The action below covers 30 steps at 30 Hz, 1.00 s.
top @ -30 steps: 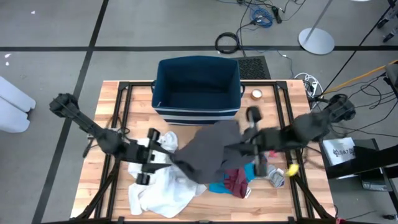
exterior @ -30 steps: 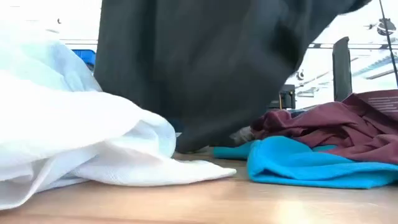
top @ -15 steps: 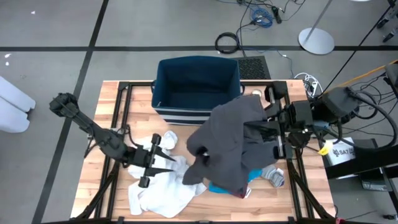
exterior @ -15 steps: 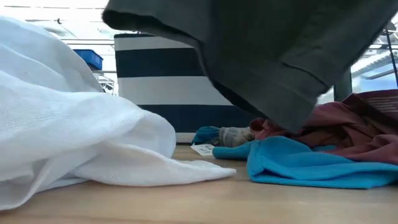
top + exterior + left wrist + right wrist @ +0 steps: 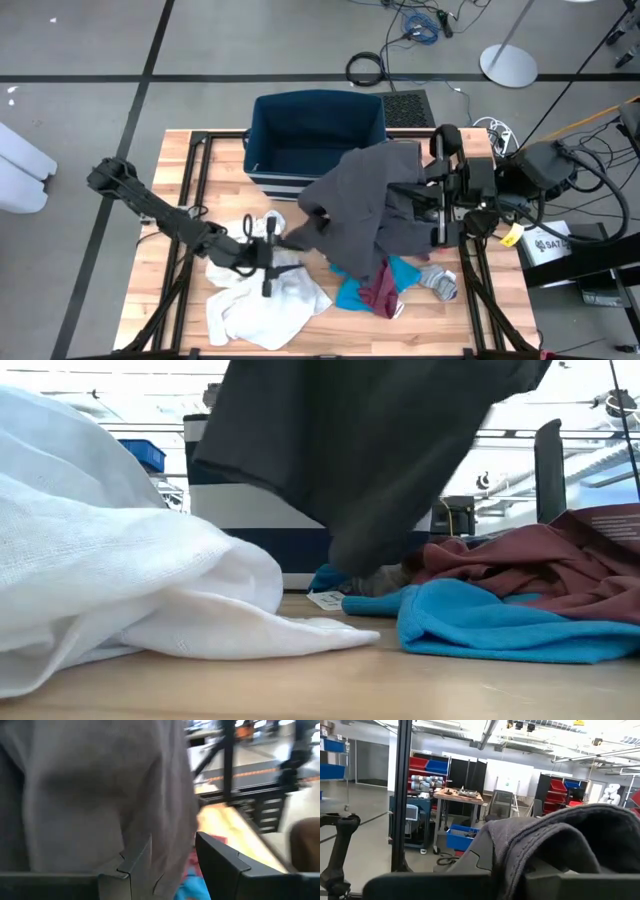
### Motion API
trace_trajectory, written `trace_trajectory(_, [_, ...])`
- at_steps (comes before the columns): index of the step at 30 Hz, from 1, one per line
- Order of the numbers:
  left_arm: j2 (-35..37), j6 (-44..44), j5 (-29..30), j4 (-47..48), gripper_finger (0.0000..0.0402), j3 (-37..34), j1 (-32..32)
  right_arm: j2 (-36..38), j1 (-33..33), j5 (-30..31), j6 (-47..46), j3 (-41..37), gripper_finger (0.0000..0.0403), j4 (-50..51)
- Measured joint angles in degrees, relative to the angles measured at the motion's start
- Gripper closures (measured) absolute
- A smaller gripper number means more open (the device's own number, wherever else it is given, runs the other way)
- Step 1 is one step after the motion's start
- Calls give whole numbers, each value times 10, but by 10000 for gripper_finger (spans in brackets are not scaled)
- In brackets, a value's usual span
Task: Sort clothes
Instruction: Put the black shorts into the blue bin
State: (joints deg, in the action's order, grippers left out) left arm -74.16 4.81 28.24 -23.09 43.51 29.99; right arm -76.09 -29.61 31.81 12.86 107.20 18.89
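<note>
My right gripper [image 5: 515, 862] is shut on a dark grey garment [image 5: 365, 215], held high at the table's right. The garment hangs down over the pile of clothes, broad in the low view [image 5: 370, 450]. My left gripper [image 5: 285, 252] stands open and level at the garment's lower left edge, and that edge [image 5: 167, 845] lies between its fingers. A white garment [image 5: 265, 300] lies bunched on the table below the left arm. A bright blue piece [image 5: 355, 292], a maroon piece [image 5: 378, 290] and a grey sock [image 5: 438, 283] lie under the hanging garment. My right gripper pinches a thin bit of the dark grey garment [image 5: 540, 835] between its two fingers. The fingers point about level toward the table's left. The cloth drapes over them and hangs slack below, its lower end just above the pile. My left gripper has the garment's edge between its open fingers; I cannot tell whether it touches.
A navy bin with white stripes [image 5: 318, 140] stands open at the table's far middle, right behind the hanging garment. Black frame rails [image 5: 195, 180] run along the table's sides. A small round object [image 5: 413, 151] lies right of the bin.
My right gripper has risen and drawn back toward the table's right edge, lifting the dark grey garment off the pile until it hangs nearly free. My left gripper has sunk, tipped to level, and moved right over the white garment toward the hanging cloth, staying open.
</note>
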Motion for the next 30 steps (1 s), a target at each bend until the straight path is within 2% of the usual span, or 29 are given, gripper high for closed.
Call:
trace_trajectory(6, [17, 25, 9, 0, 237, 0, 3, 0, 0, 0, -2, 0, 398, 24])
trace_trajectory(8, [35, 50, 39, 2, 237, 0, 17, 0, 0, 0, -2, 0, 398, 24])
trace_trajectory(12, [55, 54, 140, 61, 237, 1, 37, 0, 0, -1, -2, 0, 398, 24])
trace_trajectory(14, [52, 30, 146, 89, 237, 1, 34, 0, 0, -1, -2, 0, 397, 24])
trace_trajectory(18, [37, -34, 128, 126, 237, 1, 13, 0, 0, -2, -2, 0, 397, 24])
trace_trajectory(24, [27, -90, -8, 136, 237, 1, -19, 0, 0, -1, -2, 0, 397, 24])
trace_trajectory(30, [24, -128, -14, 159, 237, 1, -37, 0, 0, -1, -2, 0, 397, 23])
